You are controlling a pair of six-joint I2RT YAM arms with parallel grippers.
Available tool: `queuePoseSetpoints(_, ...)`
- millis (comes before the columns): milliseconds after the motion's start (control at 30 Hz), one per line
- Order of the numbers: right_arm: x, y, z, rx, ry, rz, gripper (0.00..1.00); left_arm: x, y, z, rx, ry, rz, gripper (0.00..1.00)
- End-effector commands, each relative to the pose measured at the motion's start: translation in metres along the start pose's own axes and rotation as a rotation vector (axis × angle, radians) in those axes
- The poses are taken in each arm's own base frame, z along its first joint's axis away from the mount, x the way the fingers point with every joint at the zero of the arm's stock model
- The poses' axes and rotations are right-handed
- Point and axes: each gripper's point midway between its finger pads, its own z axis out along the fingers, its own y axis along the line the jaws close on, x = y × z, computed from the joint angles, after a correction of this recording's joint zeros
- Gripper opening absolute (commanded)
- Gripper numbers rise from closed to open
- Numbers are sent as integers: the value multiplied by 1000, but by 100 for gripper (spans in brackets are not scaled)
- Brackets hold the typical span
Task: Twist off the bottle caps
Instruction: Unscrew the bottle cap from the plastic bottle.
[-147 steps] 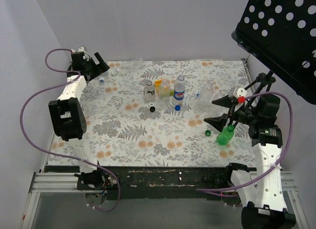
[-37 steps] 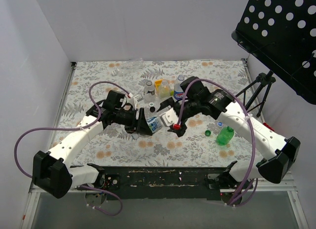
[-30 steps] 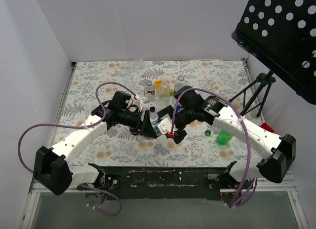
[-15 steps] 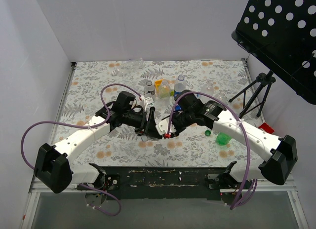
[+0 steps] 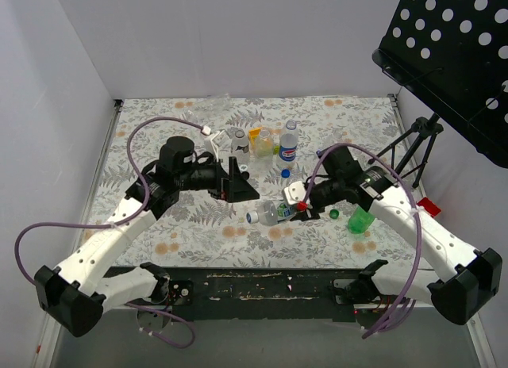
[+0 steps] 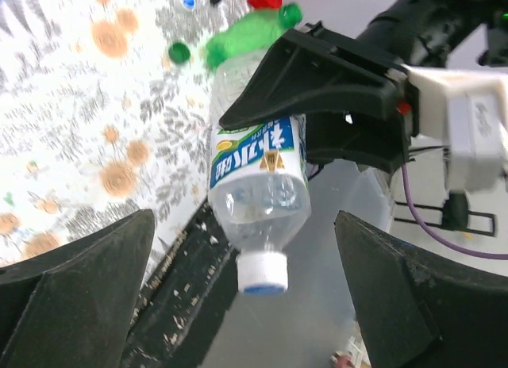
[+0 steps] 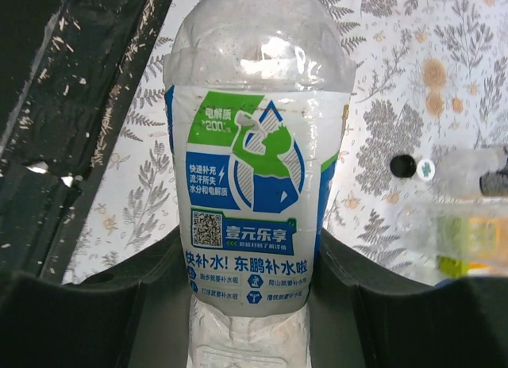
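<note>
**Clear plastic bottle braced, cap not yet gripped**

A clear bottle [image 6: 258,178] with a blue-and-green label is held sideways near the middle front of the floral table [image 5: 198,241]. It is clamped around its body by the right gripper [image 5: 294,209]. Its white cap [image 6: 263,273] is seen screwed on, pointed toward the left gripper's side and touched by nothing. The left gripper [image 5: 240,185] is placed just beyond the bottle with its fingers [image 6: 79,297] spread wide and nothing held. In the left wrist view the cap is framed between them but not reached.

The step in hand is judged to be the offering of the cap for unscrewing. For the next move, the left fingers would need to be lined up with the bottle's axis, brought onto the cap, closed firmly and turned, while the body is gripped against slipping.

Several other bottles [image 5: 290,142] are stood upright farther back, and a green bottle [image 5: 361,220] is lying at the right.
</note>
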Motion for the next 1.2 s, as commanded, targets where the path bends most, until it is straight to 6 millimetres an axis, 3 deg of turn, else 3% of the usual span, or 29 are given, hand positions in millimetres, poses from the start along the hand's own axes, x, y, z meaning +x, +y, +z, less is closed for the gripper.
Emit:
queuePoseSetpoints(0,-15,12,-18,22,-153,188,18,-37,-25,-19,52,-201,230,98)
queuePoseSetpoints(100,-14,13,-28,46,-216,290,18,-32,-52,-29,218,-249,447,98)
queuePoseSetpoints(233,-11,6,-38,91,-291,407,16,-28,-69,-39,325,-336,687,98)
queuePoseSetpoints(467,-12,-4,-46,104,-353,480,15,-19,-57,-12,405,-222,613,89)
queuePoseSetpoints(800,-4,-6,-40,98,-349,510,15,-20,-51,8,421,-226,601,78)
queuePoseSetpoints(1033,-1,-8,-39,102,-342,519,15,-22,-49,20,429,-197,584,57)
queuePoseSetpoints(1167,1,-6,-38,102,-337,524,15,-24,-49,21,416,-207,579,56)
